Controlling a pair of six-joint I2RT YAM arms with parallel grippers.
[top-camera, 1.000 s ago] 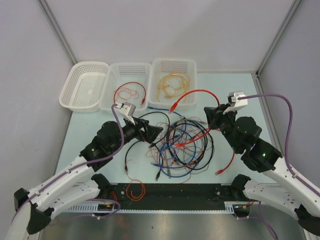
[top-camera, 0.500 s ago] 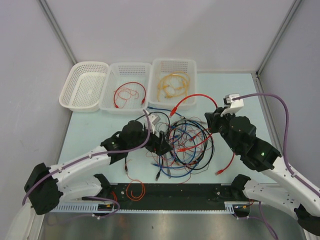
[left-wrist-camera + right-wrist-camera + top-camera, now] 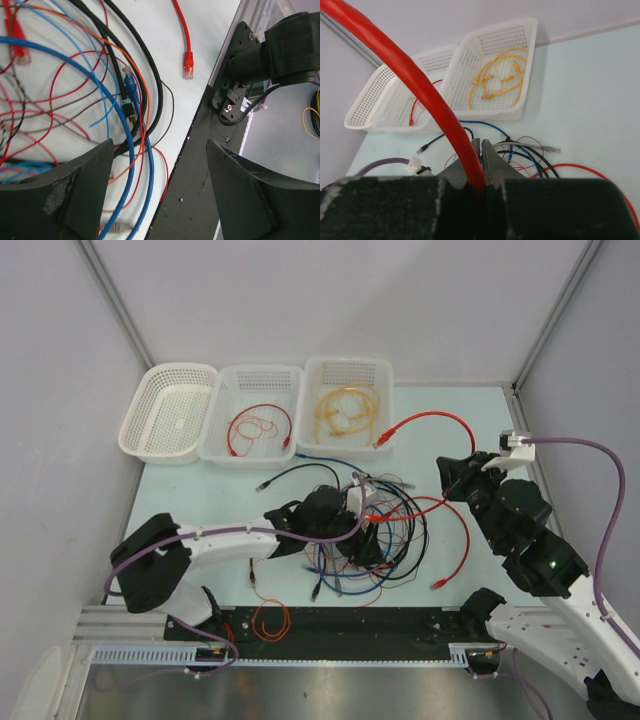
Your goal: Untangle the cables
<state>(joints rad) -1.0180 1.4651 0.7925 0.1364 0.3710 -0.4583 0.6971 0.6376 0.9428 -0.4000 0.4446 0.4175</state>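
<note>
The right gripper (image 3: 481,165) is pinching the red cable (image 3: 420,95); the left gripper (image 3: 159,150), standing spread over the tangle (image 3: 410,530), is pinning nothing.

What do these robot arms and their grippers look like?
The left arm and right arm are white near the base, black further out. A purple hose runs along each to a white box at the wrist. The left gripper and right gripper have black fingers.
</note>
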